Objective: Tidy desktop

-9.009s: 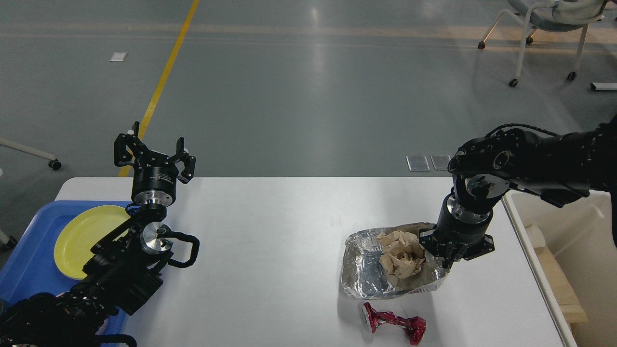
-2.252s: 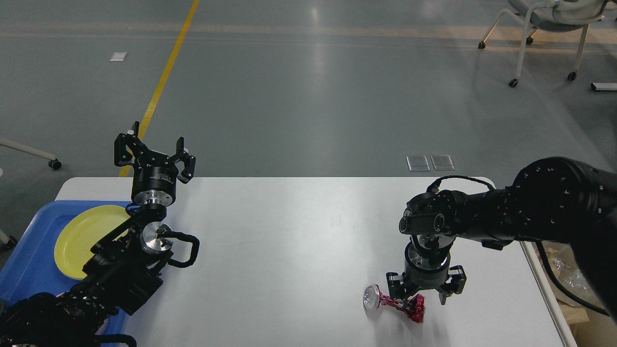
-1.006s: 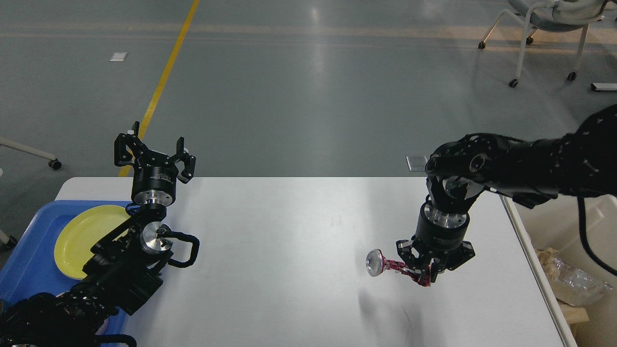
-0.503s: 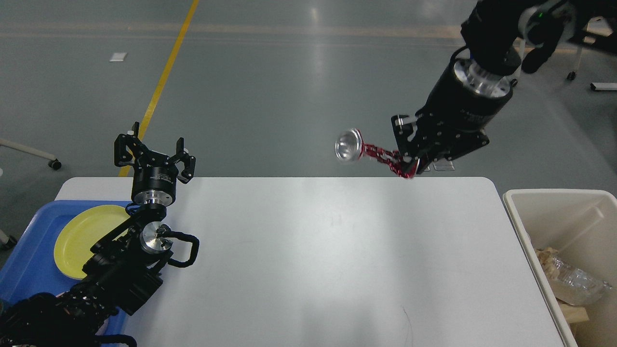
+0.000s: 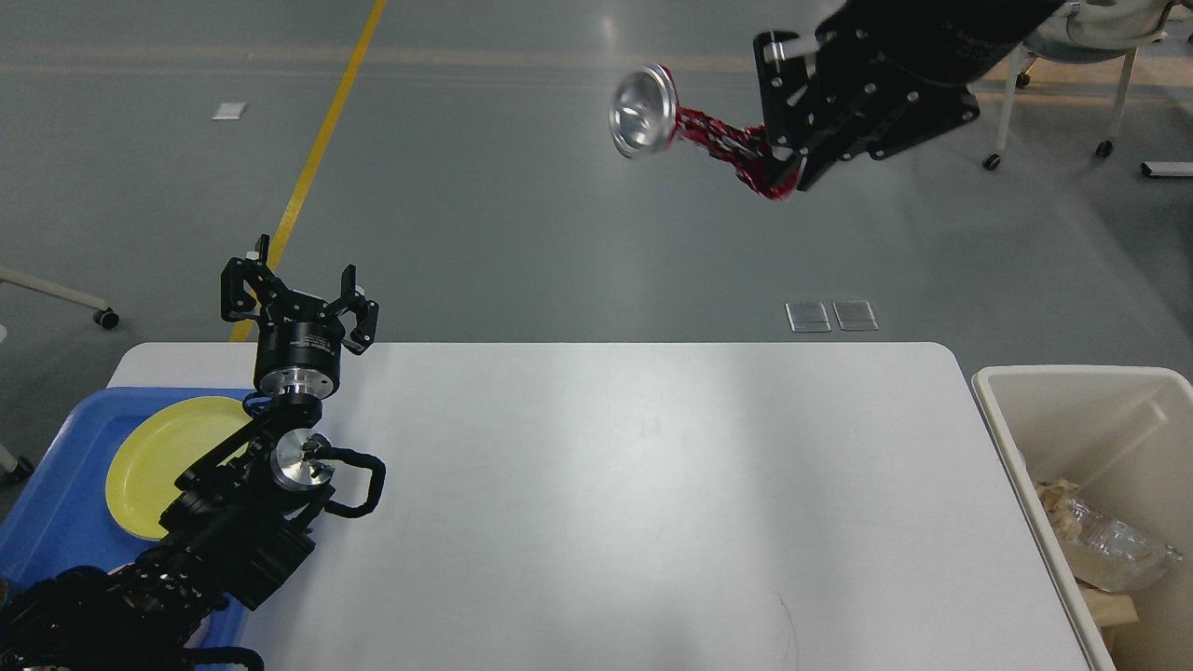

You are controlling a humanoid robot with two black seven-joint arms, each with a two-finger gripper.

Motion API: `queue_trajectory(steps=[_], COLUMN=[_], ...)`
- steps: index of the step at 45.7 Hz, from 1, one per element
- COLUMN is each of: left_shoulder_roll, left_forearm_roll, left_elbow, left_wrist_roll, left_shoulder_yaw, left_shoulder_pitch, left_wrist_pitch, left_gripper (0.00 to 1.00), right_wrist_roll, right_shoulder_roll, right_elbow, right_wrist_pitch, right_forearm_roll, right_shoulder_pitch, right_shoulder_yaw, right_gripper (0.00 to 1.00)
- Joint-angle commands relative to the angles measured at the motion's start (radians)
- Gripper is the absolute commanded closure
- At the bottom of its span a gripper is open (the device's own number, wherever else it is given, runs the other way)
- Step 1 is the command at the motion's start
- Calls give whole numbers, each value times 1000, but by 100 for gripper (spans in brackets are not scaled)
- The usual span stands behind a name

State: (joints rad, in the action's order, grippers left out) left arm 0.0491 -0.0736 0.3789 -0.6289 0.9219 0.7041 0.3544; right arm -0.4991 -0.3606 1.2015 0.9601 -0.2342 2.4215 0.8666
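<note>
The white desktop (image 5: 606, 485) fills the lower middle of the head view, with nothing lying on its bare surface. High at the top right, my right gripper (image 5: 781, 168) is shut on one end of a crushed red can (image 5: 708, 138), whose silver end (image 5: 641, 111) points left. The can hangs far above the desktop. My left gripper (image 5: 300, 291) stands open and empty over the desktop's far left corner.
A blue tray (image 5: 56, 503) at the left edge holds a yellow plate (image 5: 158, 457). A cream bin (image 5: 1081, 410) at the right edge contains foil and crumpled paper (image 5: 1095, 545). A wheeled chair (image 5: 1053, 56) stands on the floor beyond.
My right gripper has lifted the crushed red can off the desktop and carried it high up. Earlier the foil tray with paper left the desktop and now lies in the bin. The left arm stayed still.
</note>
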Motion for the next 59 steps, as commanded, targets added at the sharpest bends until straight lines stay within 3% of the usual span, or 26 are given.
queue_trajectory(steps=[1,15,27,36,38,42,47,59], left_shoulder_roll=[0,0,0,0,0,0,0,0], left_forearm_roll=[0,0,0,0,0,0,0,0], left_elbow=[0,0,0,0,0,0,0,0], left_wrist_roll=[0,0,0,0,0,0,0,0], left_shoulder_yaw=[0,0,0,0,0,0,0,0], left_shoulder_pitch=[0,0,0,0,0,0,0,0], left_wrist_pitch=[0,0,0,0,0,0,0,0], left_gripper=[0,0,0,0,0,0,0,0], right_wrist_roll=[-1,-3,-7,-9,-9,-9,-9,-9], right_shoulder_roll=[0,-3,-23,-24,-24,-26,-28,-26], right_elbow=[-101,-437,-502,-553,-556,-554,-551,-542], right_wrist_pitch=[0,-296,-535,-610,-610,-610,-598,-590], right_forearm_roll=[108,256,288,392,404,404,398,391], right_shoulder_pitch=[-237,-841,-1045,-1148,-1159,-1159,-1158,-1131], right_shoulder_yaw=[78,244,357,443,459,462,459,434], right_gripper=[100,100,100,100,83,26,0,0])
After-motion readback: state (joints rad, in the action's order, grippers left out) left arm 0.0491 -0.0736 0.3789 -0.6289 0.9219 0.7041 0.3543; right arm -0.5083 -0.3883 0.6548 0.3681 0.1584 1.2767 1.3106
